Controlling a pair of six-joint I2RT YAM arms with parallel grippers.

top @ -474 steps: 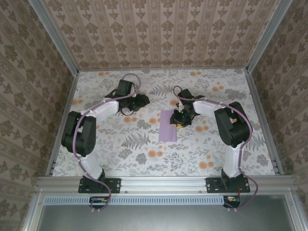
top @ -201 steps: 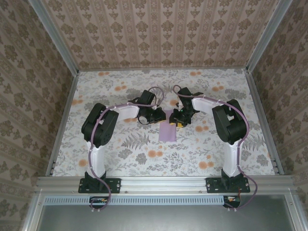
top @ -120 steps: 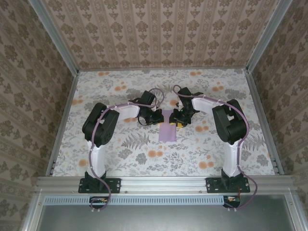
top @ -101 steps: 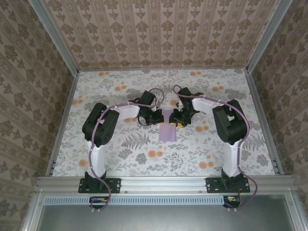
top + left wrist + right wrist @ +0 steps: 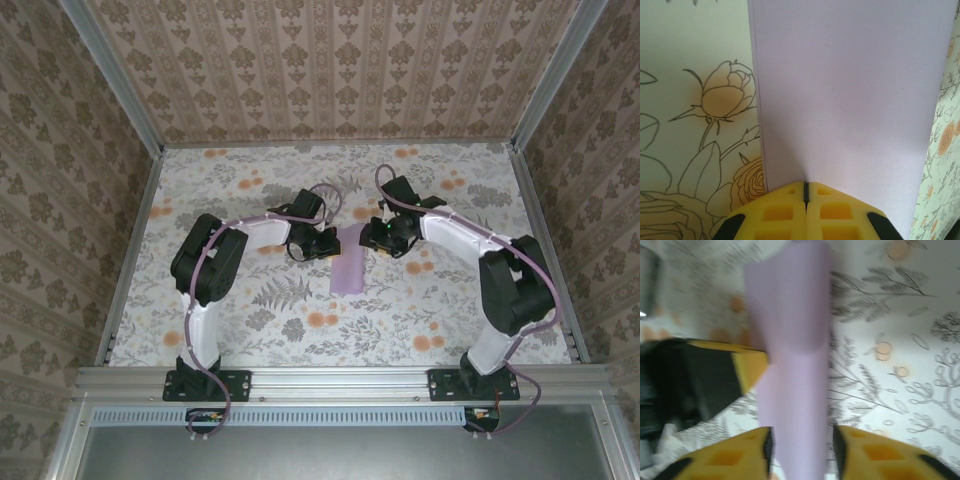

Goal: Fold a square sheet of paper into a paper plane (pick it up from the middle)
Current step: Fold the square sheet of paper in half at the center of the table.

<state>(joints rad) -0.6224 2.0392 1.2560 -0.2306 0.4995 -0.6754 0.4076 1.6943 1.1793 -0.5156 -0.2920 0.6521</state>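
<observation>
Left gripper (image 5: pixel 805 189): your jaws are together, only a thin seam between the yellow tips, and the tips sit on the paper just inside its left edge. You can't tell from the left wrist view whether any paper is caught in that seam or just pressed under the tips. From there the paper runs straight away from the tips as a flat lilac strip, and its left edge shows two layers. Right gripper (image 5: pixel 802 442): your jaws stand apart, one yellow finger (image 5: pixel 725 457) on each side of the paper, which passes up through the gap and nearly fills it. That view is blurred, so you can't tell if the pads touch the paper's edges. Farther up in the right wrist view the strip has a slight bend, and a yellow finger of the left gripper meets its left edge there. From above, the paper is a narrow upright rectangle mid-table, with its far end between the two grippers, left one touching its left side, right one just beside its right side. Its near end lies flat on the floral table (image 5: pixel 250 310). Count: one paper, two grippers, two arms, one table.
</observation>
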